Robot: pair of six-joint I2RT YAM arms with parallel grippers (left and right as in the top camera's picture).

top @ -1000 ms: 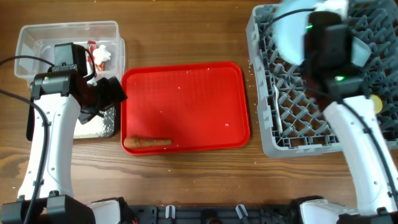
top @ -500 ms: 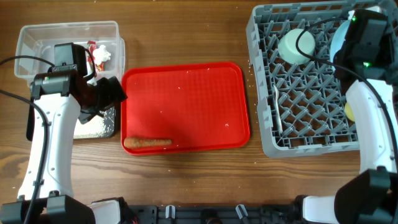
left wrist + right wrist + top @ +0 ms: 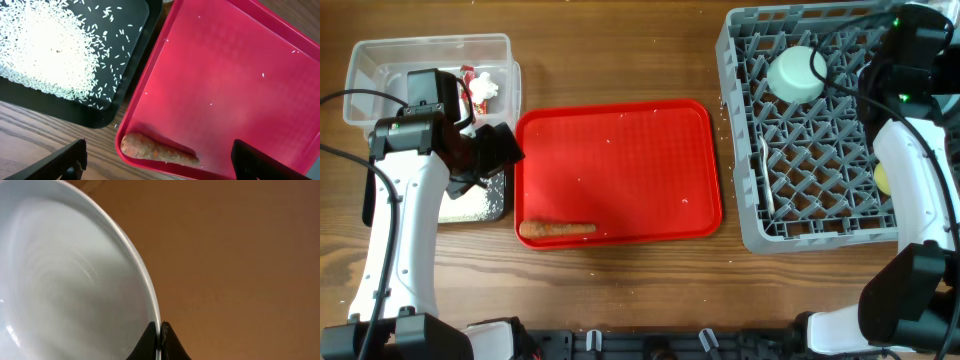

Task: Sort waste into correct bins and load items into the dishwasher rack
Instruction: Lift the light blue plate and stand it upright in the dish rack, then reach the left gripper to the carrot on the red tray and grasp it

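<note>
Plate [image 3: 75, 280] — one, rim pinched by right fingers [image 3: 148, 342]; food stick [image 3: 155, 150] — one, on red tray [image 3: 225, 75]; left fingers [image 3: 55, 162] wide, empty

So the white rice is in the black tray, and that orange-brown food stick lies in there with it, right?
Not quite. The loose white rice grains do sit in the shallow black rectangular tray, but the thin orange-brown food stick lies in the flat red serving tray beside it, as the left wrist view shows.
</note>
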